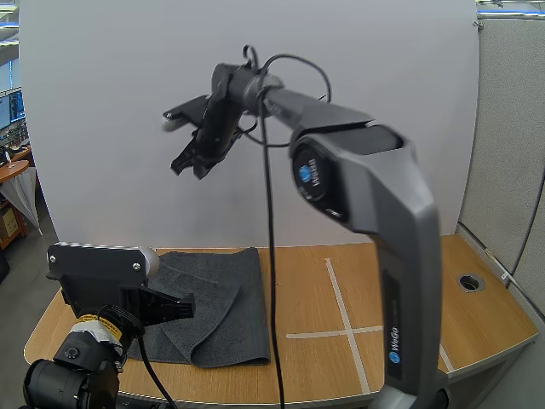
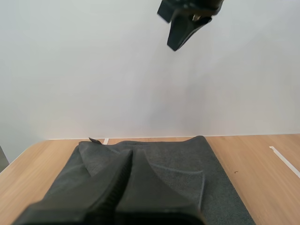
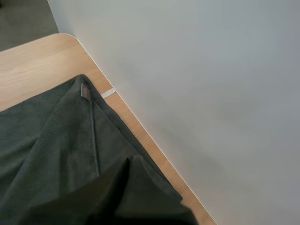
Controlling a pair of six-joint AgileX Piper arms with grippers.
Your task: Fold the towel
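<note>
Left gripper [image 1: 187, 307] closed, empty, at towel [image 1: 223, 285] 9 o'clock; right gripper [image 1: 187, 169] closed, empty, high. Looks limp, light: pinch 5 o'clock corner.

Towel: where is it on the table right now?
In the high view the towel lies on the left side of the table, left of the white tape cross; the left gripper is high over its near left part.
</note>
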